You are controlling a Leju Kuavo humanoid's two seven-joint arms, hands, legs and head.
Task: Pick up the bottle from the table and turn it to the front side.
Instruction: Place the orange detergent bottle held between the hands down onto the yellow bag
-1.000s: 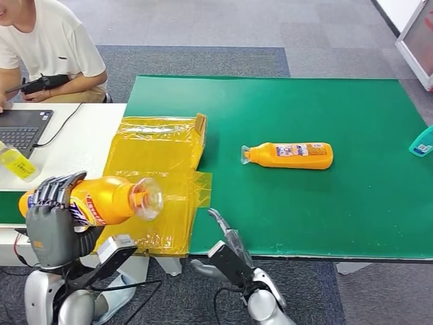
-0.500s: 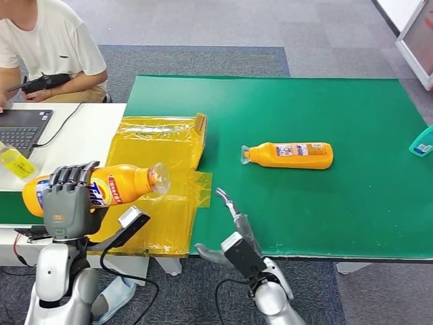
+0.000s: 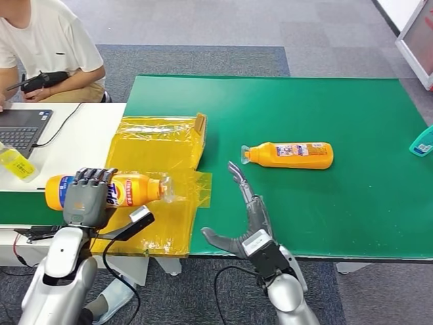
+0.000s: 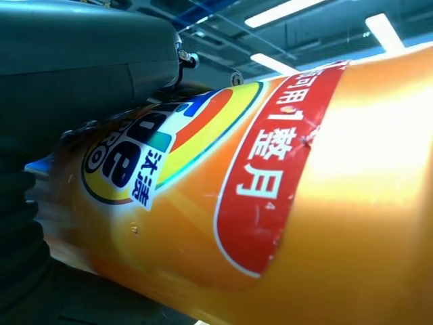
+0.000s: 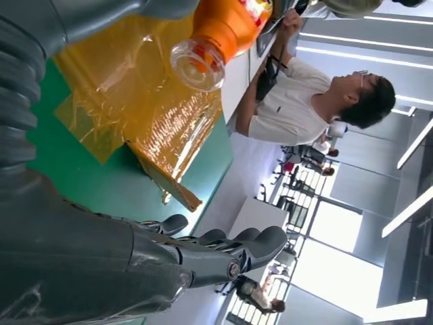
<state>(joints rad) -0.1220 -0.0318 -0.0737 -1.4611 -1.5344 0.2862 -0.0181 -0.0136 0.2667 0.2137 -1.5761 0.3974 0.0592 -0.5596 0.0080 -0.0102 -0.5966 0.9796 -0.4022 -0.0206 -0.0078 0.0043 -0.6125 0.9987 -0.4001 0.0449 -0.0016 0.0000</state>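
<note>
Orange bottle lying sideways in my left hand, fingers wrapped over its label, cap toward my right hand, which hovers open-fingered, holding nothing, near second orange bottle on green table

A flat green rectangular table stands on grey carpeted floor beside a lower white desk, while long bright ceiling light strips glow overhead in the room.
</note>
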